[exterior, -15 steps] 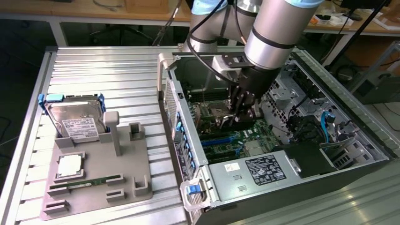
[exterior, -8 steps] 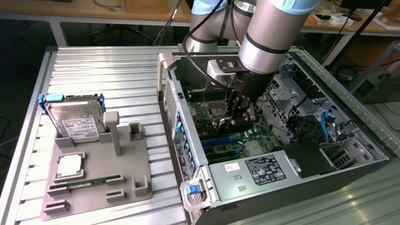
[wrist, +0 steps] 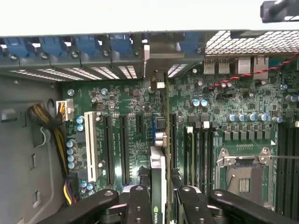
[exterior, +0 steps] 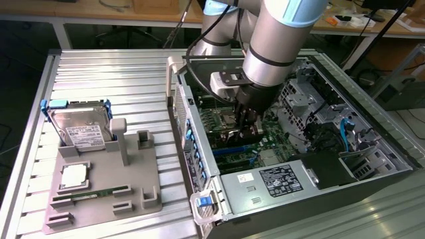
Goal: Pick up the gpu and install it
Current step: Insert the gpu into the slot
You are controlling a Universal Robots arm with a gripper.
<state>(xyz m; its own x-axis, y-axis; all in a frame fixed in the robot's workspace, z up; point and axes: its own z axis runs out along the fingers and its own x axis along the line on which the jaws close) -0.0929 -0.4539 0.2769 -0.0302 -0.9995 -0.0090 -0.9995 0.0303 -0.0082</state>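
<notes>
Now the gripper (wrist: 161,192) is clamped on the gpu (wrist: 158,161), which stands edge-on over the motherboard (wrist: 126,93) slots inside the open case (exterior: 362,99). In the exterior view, the hard drive (exterior: 83,132) lies at nine o'clock from the case.

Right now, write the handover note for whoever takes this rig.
Gripper: shut on the gpu, inside the computer case.
The gpu is held on edge over the motherboard slots, its bracket end toward the case's rear openings.
Done: card picked up and brought into the case.
Left: not released; full seating cannot be told.
</notes>
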